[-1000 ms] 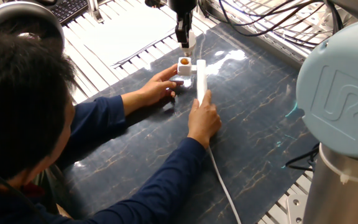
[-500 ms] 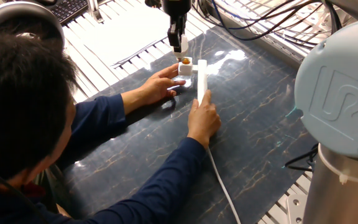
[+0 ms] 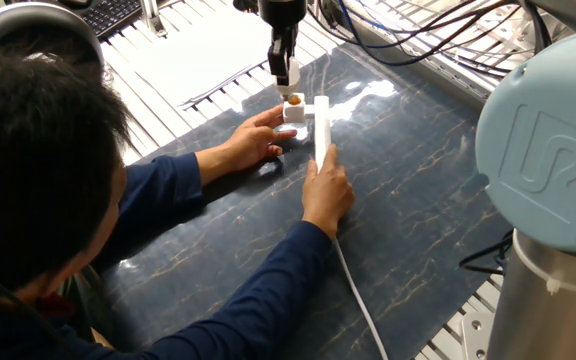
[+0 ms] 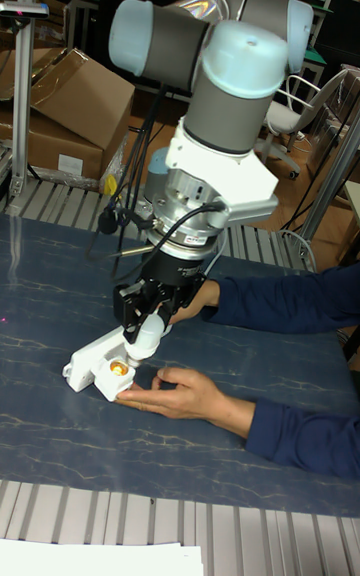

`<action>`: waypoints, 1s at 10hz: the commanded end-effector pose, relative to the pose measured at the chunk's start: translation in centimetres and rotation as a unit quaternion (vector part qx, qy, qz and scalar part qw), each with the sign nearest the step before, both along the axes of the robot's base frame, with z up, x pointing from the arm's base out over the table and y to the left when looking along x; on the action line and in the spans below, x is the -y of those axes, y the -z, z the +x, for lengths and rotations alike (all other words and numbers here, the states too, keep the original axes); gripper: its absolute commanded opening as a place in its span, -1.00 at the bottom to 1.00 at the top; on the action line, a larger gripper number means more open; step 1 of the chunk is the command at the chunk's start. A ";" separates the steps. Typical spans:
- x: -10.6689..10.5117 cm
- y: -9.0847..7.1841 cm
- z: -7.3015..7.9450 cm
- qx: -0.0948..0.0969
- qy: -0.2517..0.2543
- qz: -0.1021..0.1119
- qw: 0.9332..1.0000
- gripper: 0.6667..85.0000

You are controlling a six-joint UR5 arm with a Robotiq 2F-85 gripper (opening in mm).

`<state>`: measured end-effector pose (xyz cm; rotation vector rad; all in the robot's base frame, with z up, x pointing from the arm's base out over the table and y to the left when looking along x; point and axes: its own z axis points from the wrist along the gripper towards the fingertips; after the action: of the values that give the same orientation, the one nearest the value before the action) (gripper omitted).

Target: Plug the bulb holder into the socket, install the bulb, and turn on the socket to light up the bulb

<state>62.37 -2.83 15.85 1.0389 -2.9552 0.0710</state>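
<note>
My gripper [image 3: 285,66] [image 4: 140,320] is shut on the small white bulb [image 3: 290,74] [image 4: 144,337], which points down at a slant. Just below it sits the bulb holder [image 3: 292,110] [image 4: 113,376], a white cube with its orange threaded opening facing up, plugged into the far end of the socket [image 3: 321,135] [image 4: 88,357]. The bulb's tip hangs just beside that opening; whether they touch, I cannot tell. The socket's white cord [image 3: 360,305] runs toward the front edge. The switch is hidden.
A person's left hand [image 3: 256,138] steadies the holder and the right hand [image 3: 328,192] [image 4: 178,392] presses on the socket. The person's head [image 3: 28,150] fills the near left. The robot base [image 3: 553,170] stands at the right, with cables [image 3: 418,40] behind.
The gripper with the bulb has moved a little left and now stands just left of the holder's opening. The person's hands have shifted the socket and holder only slightly.
</note>
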 end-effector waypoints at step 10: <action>1.9 1.0 0.1 0.009 -0.044 0.009 0.999 -0.99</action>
<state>62.47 -4.54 14.86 1.1603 -2.9317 0.0605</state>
